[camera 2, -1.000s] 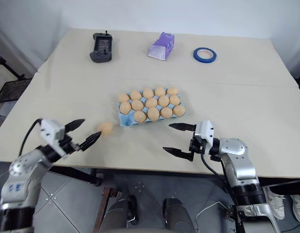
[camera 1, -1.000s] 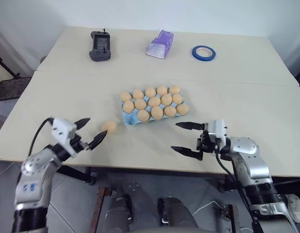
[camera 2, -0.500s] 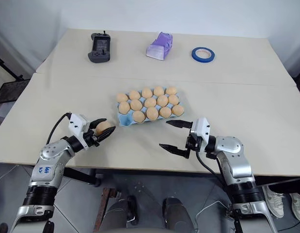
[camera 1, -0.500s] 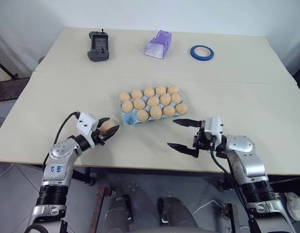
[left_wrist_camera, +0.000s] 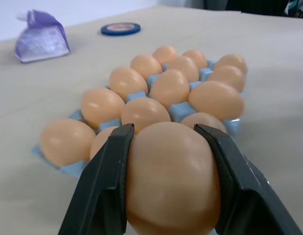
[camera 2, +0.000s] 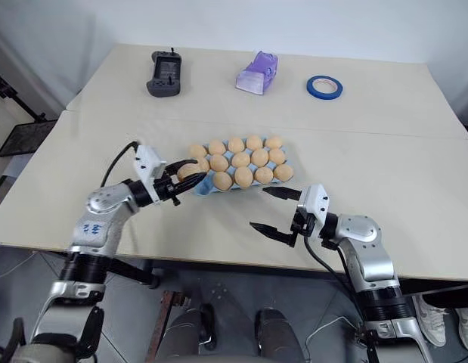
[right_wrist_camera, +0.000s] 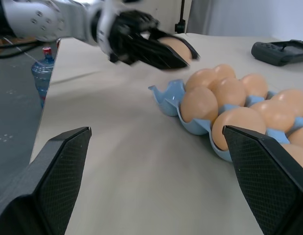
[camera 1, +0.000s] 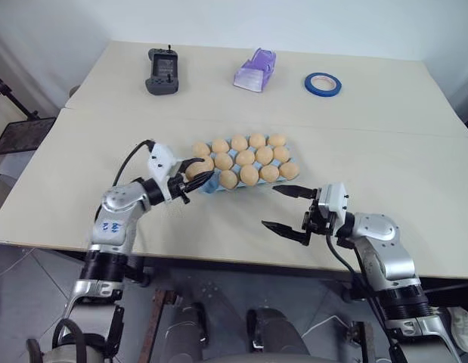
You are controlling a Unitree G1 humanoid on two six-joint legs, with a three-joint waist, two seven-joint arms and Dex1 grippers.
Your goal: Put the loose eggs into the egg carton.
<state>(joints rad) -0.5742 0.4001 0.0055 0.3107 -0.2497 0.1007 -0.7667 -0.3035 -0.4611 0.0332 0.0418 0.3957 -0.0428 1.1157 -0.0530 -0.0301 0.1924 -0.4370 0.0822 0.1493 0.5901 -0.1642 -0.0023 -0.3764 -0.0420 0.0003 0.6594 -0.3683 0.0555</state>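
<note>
The light-blue egg carton (camera 1: 212,186) lies mid-table with several pale tan eggs (camera 1: 249,158) in its cups. Its near left corner cup (right_wrist_camera: 166,96) holds nothing. My left gripper (camera 1: 196,173) is shut on one loose egg (camera 1: 194,170) and hovers well above the table at that corner. In the left wrist view the held egg (left_wrist_camera: 173,181) sits between both black fingers (left_wrist_camera: 100,191), with the filled rows behind it. My right gripper (camera 1: 270,207) stands open and empty to the right of the carton, near the table's front edge, pointing left.
Along the far side of the table lie a black handheld controller (camera 1: 161,70), a lilac plastic packet (camera 1: 255,69) and a blue tape roll (camera 1: 323,83). A seam crosses the table behind the carton. Bare tabletop lies between the two grippers.
My left gripper shut on the loose egg on the table, lifted it and carried it right and forward to the carton's near left corner. The right gripper stayed open and in place.
</note>
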